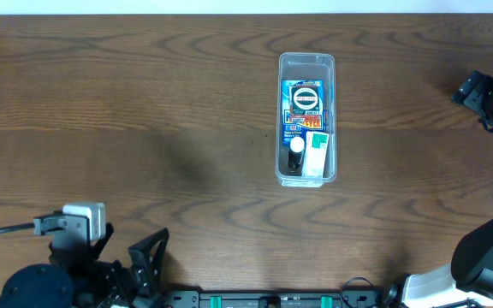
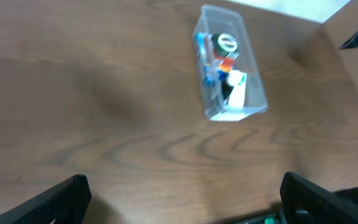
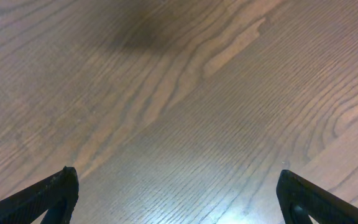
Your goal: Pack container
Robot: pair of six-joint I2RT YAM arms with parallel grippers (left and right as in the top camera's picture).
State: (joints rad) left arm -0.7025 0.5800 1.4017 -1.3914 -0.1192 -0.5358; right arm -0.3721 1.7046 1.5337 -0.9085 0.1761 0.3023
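Observation:
The container [image 1: 307,57] is a clear, narrow plastic tub standing on the wooden table right of centre. Inside it lie a blue packet with a round black-and-white label [image 1: 305,104], a white and green box [image 1: 316,151] and a dark bottle with a white cap [image 1: 295,152]. My left gripper [image 1: 148,252] sits at the table's front left, far from the tub, open and empty. In the left wrist view the container [image 2: 235,113] appears ahead, beyond the open left gripper [image 2: 182,199]. My right gripper [image 1: 478,90] is at the far right edge; the right gripper [image 3: 179,199] stands open over bare wood.
A white block with a cable [image 1: 80,218] rides on the left arm at the front left. The right arm's base [image 1: 486,257] fills the front right corner. A dark rail [image 1: 272,299] runs along the front edge. The wooden table [image 1: 144,111] stretches left of the tub.

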